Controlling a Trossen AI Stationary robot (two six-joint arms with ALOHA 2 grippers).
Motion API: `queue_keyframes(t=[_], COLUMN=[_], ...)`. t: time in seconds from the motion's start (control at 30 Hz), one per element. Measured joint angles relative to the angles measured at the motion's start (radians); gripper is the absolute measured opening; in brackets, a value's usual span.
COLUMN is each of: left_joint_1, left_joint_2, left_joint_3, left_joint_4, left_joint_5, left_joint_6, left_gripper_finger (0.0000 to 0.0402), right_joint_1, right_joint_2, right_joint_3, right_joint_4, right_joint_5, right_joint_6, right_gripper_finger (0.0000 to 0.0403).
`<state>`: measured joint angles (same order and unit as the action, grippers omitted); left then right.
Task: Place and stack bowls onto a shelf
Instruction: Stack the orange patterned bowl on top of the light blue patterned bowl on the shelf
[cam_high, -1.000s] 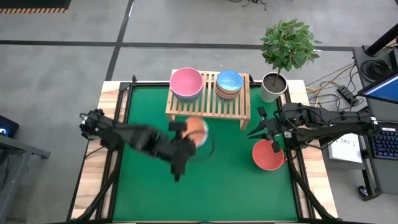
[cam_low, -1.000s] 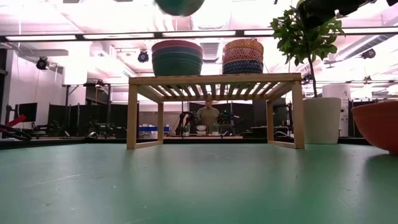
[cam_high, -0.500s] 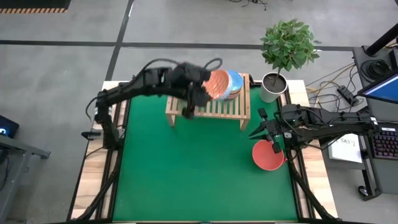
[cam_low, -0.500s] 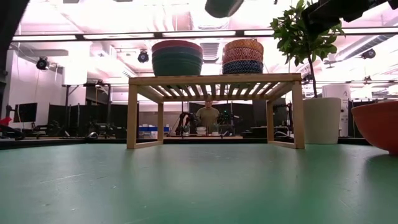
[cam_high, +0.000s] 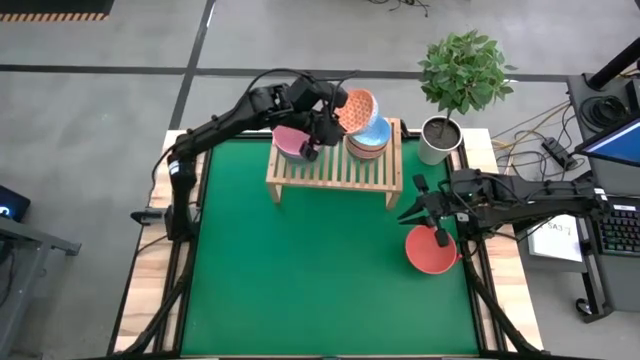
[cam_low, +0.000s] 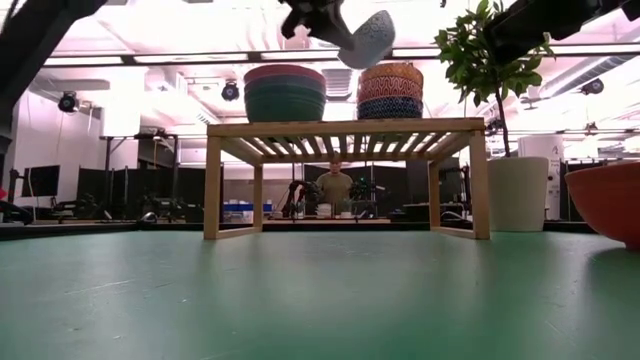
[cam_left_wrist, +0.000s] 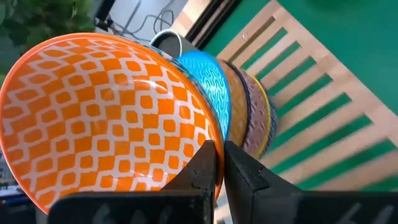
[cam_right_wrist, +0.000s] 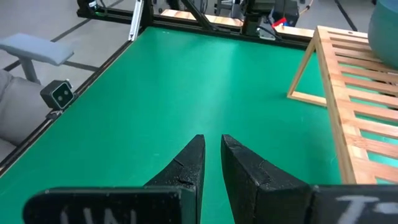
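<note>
My left gripper (cam_high: 335, 120) is shut on an orange-patterned bowl (cam_high: 358, 107), which hangs in the air over the far part of the wooden shelf (cam_high: 335, 168). The bowl's grey-white outside (cam_low: 366, 38) hangs just above the stack of small bowls (cam_low: 390, 92), whose top one is light blue (cam_left_wrist: 208, 87). A stack of larger bowls topped by a pink one (cam_low: 285, 92) stands on the shelf's left part. A red bowl (cam_high: 432, 250) sits on the table by the right edge. My right gripper (cam_high: 408, 208) hovers beside it with a narrow gap, holding nothing. My left gripper pinches the orange-patterned bowl's rim (cam_left_wrist: 214, 144), one finger on the inside (cam_left_wrist: 202, 171) and one on the outside (cam_left_wrist: 244, 177). The fingers come slanting down from the table's left. The bowl is lifted clear of the shelf and tilted steeply, its opening turned sideways.
A potted plant in a white pot (cam_high: 440, 140) stands just right of the shelf. Open green mat (cam_high: 320, 270) lies in front of the shelf. In the low view a person (cam_low: 335, 190) shows in the room behind, under the shelf.
My left gripper has swung from over the middle of the mat toward the far edge and up over the shelf, then right toward the small bowl stack. Its wrist has rolled, tipping the bowl onto its side. It has kept hold throughout.
</note>
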<state>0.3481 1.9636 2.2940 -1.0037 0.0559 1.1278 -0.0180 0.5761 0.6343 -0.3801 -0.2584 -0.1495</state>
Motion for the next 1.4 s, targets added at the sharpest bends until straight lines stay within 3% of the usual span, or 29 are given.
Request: queue_keyframes(t=[0.3,0.7,0.77,0.87,0.97,1.17,1.4], left_joint_1=[-0.001,-0.001,-0.004,-0.014,-0.034,-0.068,-0.068], left_joint_2=[0.073,0.076,0.076,0.074,0.069,0.032,-0.002], left_joint_3=[0.048,0.051,0.051,0.051,0.061,0.060,0.061], left_joint_4=[0.016,0.016,-0.001,-0.044,-0.118,-0.119,-0.090], left_joint_5=[-0.004,-0.010,-0.013,-0.013,-0.013,-0.025,-0.039], left_joint_6=[-0.011,-0.053,-0.055,-0.056,-0.074,-0.075,-0.037], left_gripper_finger=[0.0004,0.0009,0.0008,0.0006,0.0005,0.0005,0.0005], right_joint_1=[-0.001,-0.001,-0.001,-0.001,-0.002,-0.001,-0.001], right_joint_2=[0.008,0.009,0.009,0.009,0.026,0.105,0.223], right_joint_3=[-0.001,-0.001,-0.001,0.003,0.072,0.259,0.386], right_joint_4=[0.004,-0.004,0.010,0.066,0.082,0.014,-0.100], right_joint_5=[0.034,0.034,0.067,0.199,0.320,0.278,0.277], right_joint_6=[0.020,0.005,-0.004,-0.034,-0.103,-0.166,-0.148], right_gripper_finger=[0.0043,0.0043,0.0043,0.0043,0.0043,0.0043,0.0043])
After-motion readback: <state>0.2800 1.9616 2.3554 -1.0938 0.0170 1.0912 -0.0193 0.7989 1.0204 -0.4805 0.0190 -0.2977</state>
